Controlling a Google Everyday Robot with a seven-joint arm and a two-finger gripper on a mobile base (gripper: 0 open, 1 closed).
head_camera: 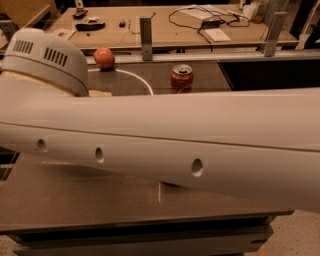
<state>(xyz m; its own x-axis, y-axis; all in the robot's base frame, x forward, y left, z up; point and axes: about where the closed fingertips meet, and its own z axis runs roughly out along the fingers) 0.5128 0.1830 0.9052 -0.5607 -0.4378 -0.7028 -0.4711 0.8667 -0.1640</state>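
Most of the view is filled by the robot's white arm point(200, 140), stretched from upper left to right. The gripper is not seen, being outside the view, so its state cannot be told. Beneath the arm a grey table point(75, 200) is spread, and behind it a wooden workbench point(165, 32) strewn with cables point(200, 15) is set. On the table's far part a soda can point(181, 78) is stood upright just right of a painted white circle point(142, 81). A red fruit point(104, 57) is placed at the circle's far edge.
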